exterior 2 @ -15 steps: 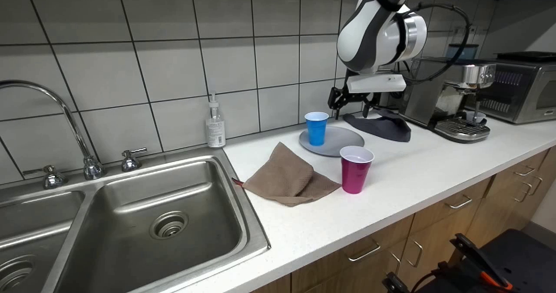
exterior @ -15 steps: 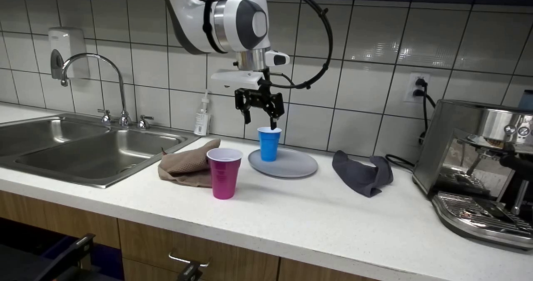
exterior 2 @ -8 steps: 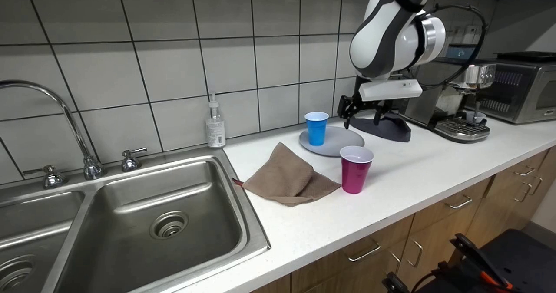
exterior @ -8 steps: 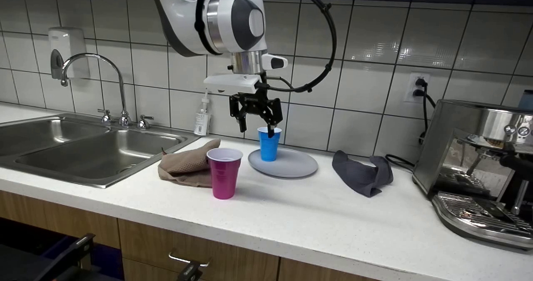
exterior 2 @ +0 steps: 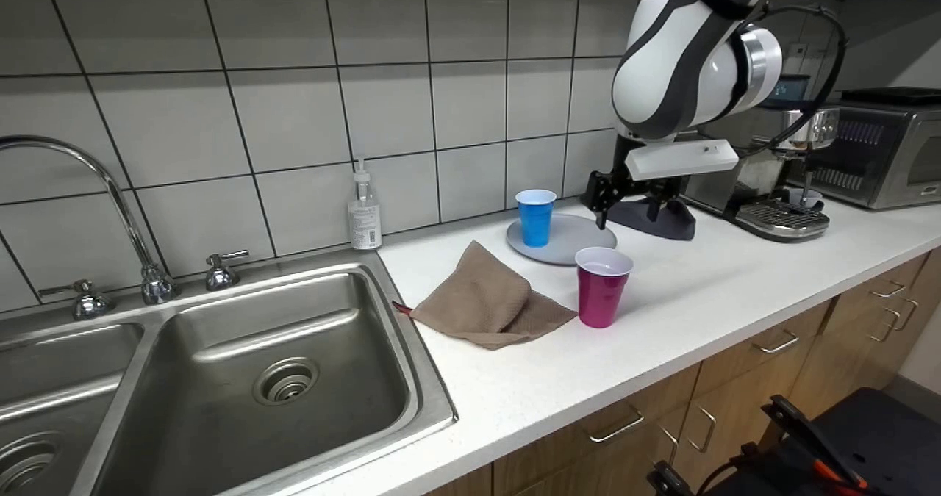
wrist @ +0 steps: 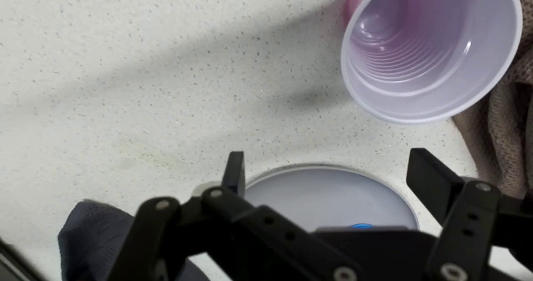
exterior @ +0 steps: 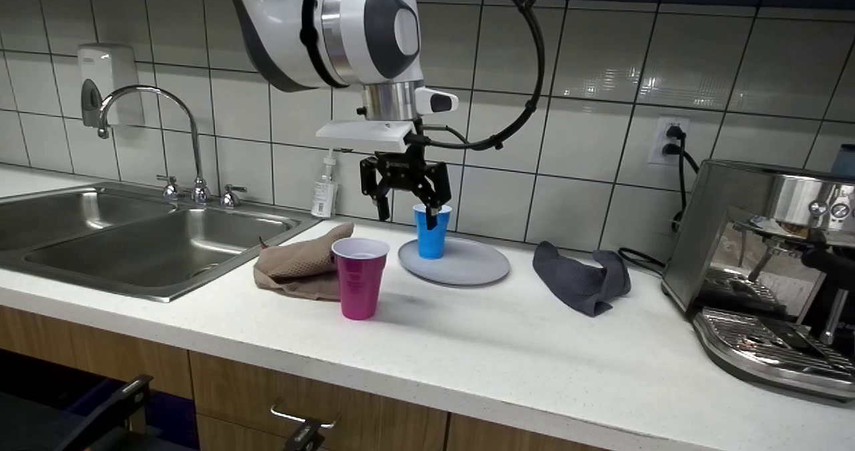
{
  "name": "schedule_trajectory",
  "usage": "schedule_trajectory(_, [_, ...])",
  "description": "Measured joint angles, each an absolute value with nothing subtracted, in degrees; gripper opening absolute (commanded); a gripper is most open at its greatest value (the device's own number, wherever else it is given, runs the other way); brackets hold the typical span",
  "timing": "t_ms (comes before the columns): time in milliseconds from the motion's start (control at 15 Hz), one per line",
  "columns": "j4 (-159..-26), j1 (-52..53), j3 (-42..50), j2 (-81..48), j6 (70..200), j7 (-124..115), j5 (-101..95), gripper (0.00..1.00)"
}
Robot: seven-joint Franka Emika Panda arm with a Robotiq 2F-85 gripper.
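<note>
A: What has just changed?

B: In an exterior view, the end effector [exterior: 407, 216] has come down over the past second and drifted slightly toward the left of a grey plate [exterior: 474, 267]. It hangs higher than the plate, on which a blue cup [exterior: 431, 244] stands upright, unmoved. From this angle a fingertip [exterior: 432, 220] crosses the front of the cup's rim.

A: Is it touching that cup?

B: No. In an exterior view, the end effector [exterior 2: 627, 217] hangs clear of the blue cup, above and right of the plate. A magenta cup [exterior 2: 600, 299] stands upright on the white desk [exterior 2: 706, 275], close by the plate's near edge. A brown cloth [exterior 2: 485, 297] lies left of the plate, a dark cloth [exterior 2: 673, 220] right of it. All have stayed put.

A: And the wrist view?

B: The fingers [wrist: 432, 180] stand wide apart, holding nothing. Past them shows the plate, with a sliver of blue, probably the blue cup. The magenta cup's open mouth appears above and right of the plate, untouched.

A: What does that mean for the work?

B: As I judge it, only the end effector's place differs: it is lower, and neither cup has been picked up.
</note>
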State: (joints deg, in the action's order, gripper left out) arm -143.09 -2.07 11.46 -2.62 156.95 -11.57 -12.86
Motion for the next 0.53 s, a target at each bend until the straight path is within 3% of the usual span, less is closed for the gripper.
schedule_trajectory(533, [-148.21,-3.66,11.32,1.91,156.69,-10.95,-14.31,1.00])
